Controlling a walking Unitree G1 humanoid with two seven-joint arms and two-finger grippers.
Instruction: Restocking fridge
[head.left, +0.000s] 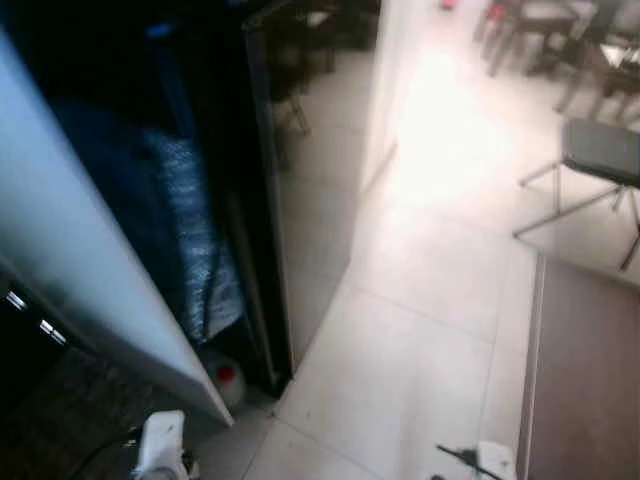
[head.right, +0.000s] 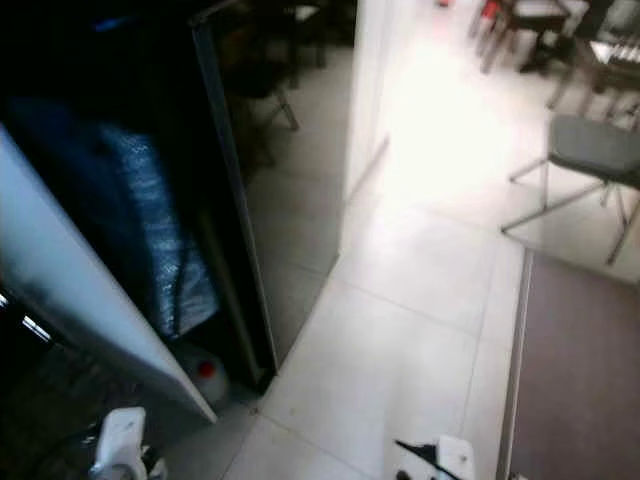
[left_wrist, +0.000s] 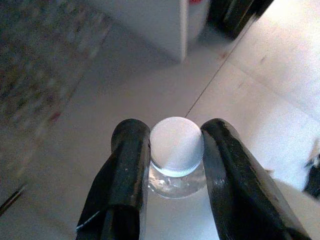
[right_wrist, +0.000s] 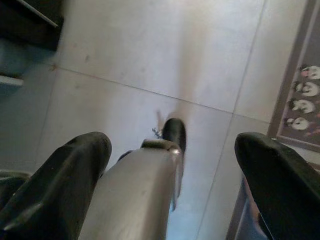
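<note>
**A Home Kitchen Opening Onto a Dining Area**

The setting was a home, at the spot where a kitchen met a dining space. A tall black fridge (head.left: 255, 200) stood with its pale door (head.left: 90, 290) swung open, a red-capped jug (head.left: 226, 378) on the floor at its foot. Pale, glossy floor tiles (head.left: 400, 340) ran past a white wall corner (head.left: 385, 100) toward a brightly lit room, where dark chairs and a table (head.left: 560, 40) were grouped. A metal-legged chair (head.left: 600, 160) stood nearer, beside a brown rug (head.left: 590, 370). A patterned mat (left_wrist: 35, 65) lay by the fridge.
</note>
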